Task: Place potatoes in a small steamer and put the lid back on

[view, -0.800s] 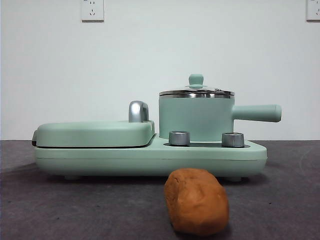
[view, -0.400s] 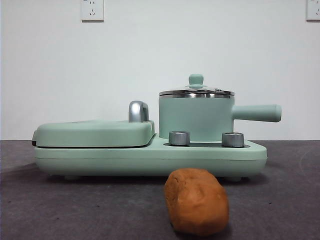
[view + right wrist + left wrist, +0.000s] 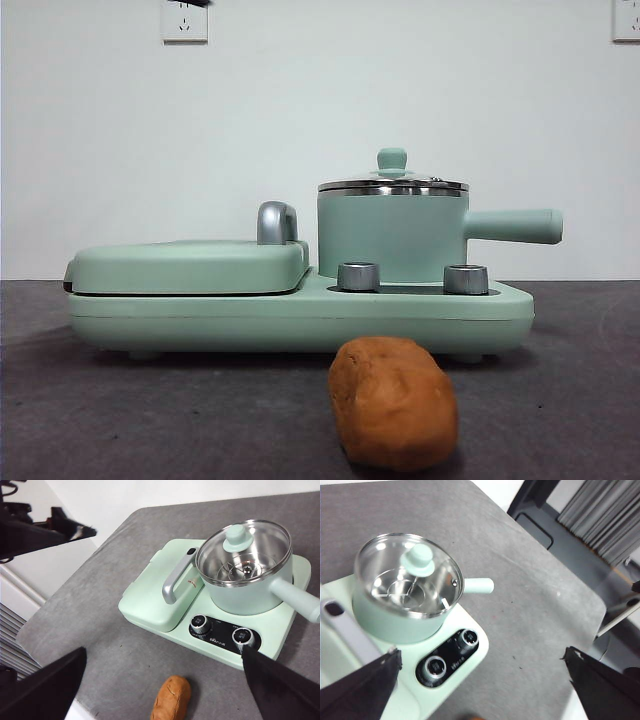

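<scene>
Potato (image 3: 393,402) lies untouched; both grippers (image 3: 480,680) (image 3: 165,680) gape wide, empty.

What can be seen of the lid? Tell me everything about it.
The lid is a round, flat disc of clear glass with a steel rim and a small mint-green knob at its centre. It sits level and closed on the small steamer, its rim resting on the pot's steel rim. A steel rack inside shows through the glass. Nothing else touches it; neither end effector is on it.

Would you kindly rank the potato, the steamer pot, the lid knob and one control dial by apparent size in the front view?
Steamer pot largest, though the potato sits nearer the camera, so that order is unsure; then a control dial; lid knob looks similar or slightly smaller.
</scene>
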Robot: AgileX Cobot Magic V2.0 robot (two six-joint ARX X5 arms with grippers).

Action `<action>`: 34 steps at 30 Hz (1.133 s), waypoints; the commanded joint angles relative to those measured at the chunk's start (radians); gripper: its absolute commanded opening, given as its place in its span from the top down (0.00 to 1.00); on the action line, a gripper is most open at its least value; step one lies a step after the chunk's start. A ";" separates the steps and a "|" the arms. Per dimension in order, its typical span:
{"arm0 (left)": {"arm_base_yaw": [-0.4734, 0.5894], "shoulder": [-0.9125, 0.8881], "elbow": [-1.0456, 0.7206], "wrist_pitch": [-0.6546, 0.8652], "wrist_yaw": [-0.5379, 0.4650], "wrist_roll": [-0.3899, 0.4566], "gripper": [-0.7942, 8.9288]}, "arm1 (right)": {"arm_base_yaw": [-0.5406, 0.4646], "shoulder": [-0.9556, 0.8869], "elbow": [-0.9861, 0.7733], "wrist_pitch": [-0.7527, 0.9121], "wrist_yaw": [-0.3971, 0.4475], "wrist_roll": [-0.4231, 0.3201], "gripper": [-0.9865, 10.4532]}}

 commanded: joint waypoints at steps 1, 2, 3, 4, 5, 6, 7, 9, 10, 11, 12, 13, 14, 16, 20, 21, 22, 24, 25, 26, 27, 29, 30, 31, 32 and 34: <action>-0.036 0.064 0.064 0.004 -0.034 0.062 0.37 | 0.003 0.007 0.020 0.004 -0.003 0.010 0.48; -0.050 0.091 0.084 0.000 -0.051 0.074 0.37 | 0.003 0.008 0.020 0.004 -0.003 0.010 0.48; -0.065 0.116 0.104 -0.005 -0.068 0.086 0.37 | 0.003 0.008 0.020 0.004 -0.003 0.010 0.48; -0.079 0.139 0.121 -0.007 -0.083 0.098 0.37 | 0.003 0.008 0.020 0.003 -0.003 0.010 0.48; -0.094 0.167 0.141 -0.007 -0.095 0.108 0.37 | 0.003 0.008 0.020 0.003 -0.003 0.010 0.48; -0.107 0.192 0.160 -0.007 -0.107 0.120 0.37 | 0.003 0.008 0.020 0.003 -0.002 0.010 0.48; -0.117 0.214 0.175 -0.003 -0.117 0.130 0.37 | 0.003 0.008 0.020 0.003 -0.002 0.010 0.48; -0.135 0.266 0.204 0.021 -0.130 0.158 0.38 | 0.003 0.008 0.020 0.002 -0.002 0.010 0.48; -0.141 0.288 0.212 0.039 -0.132 0.172 0.38 | 0.003 0.008 0.020 0.002 -0.002 0.010 0.48; -0.148 0.314 0.218 0.070 -0.132 0.183 0.38 | 0.003 0.008 0.020 0.002 -0.002 0.010 0.48; -0.152 0.336 0.219 0.102 -0.132 0.197 0.38 | 0.003 0.008 0.020 0.002 -0.002 0.010 0.48; -0.154 0.354 0.219 0.131 -0.133 0.207 0.38 | 0.003 0.008 0.020 0.002 -0.002 0.010 0.48; -0.156 0.377 0.219 0.166 -0.136 0.217 0.38 | 0.003 0.008 0.020 0.002 -0.002 0.010 0.48; -0.157 0.413 0.219 0.235 -0.144 0.223 0.38 | 0.003 0.008 0.020 0.001 -0.002 0.010 0.48; -0.158 0.484 0.220 0.364 -0.196 0.224 0.39 | 0.003 0.008 0.020 0.001 -0.002 0.009 0.48; -0.158 0.500 0.220 0.389 -0.204 0.227 0.39 | 0.003 0.008 0.020 0.001 -0.002 0.009 0.48; -0.158 0.514 0.220 0.412 -0.213 0.230 0.39 | 0.003 0.008 0.020 0.001 -0.002 0.009 0.48; -0.158 0.542 0.220 0.453 -0.219 0.233 0.41 | 0.003 0.008 0.020 0.001 -0.002 0.009 0.48; -0.158 0.553 0.220 0.468 -0.219 0.235 0.42 | 0.003 0.008 0.020 0.001 -0.002 0.009 0.48; -0.158 0.564 0.220 0.487 -0.219 0.235 0.42 | 0.003 0.008 0.020 0.001 -0.002 0.009 0.48; -0.158 0.576 0.220 0.504 -0.220 0.241 0.42 | 0.003 0.008 0.020 0.001 -0.002 0.009 0.48; -0.158 0.597 0.220 0.535 -0.222 0.254 0.42 | 0.003 0.008 0.020 0.000 -0.002 0.009 0.48; -0.158 0.609 0.220 0.551 -0.226 0.259 0.42 | 0.003 0.008 0.020 0.000 -0.002 0.009 0.48; -0.158 0.619 0.221 0.561 -0.228 0.264 0.42 | 0.003 0.008 0.020 -0.001 -0.002 0.009 0.48; -0.158 0.628 0.221 0.569 -0.231 0.270 0.42 | 0.003 0.008 0.020 -0.002 -0.002 0.009 0.48; -0.158 0.641 0.222 0.571 -0.235 0.277 0.42 | 0.003 0.008 0.020 -0.006 -0.002 0.009 0.48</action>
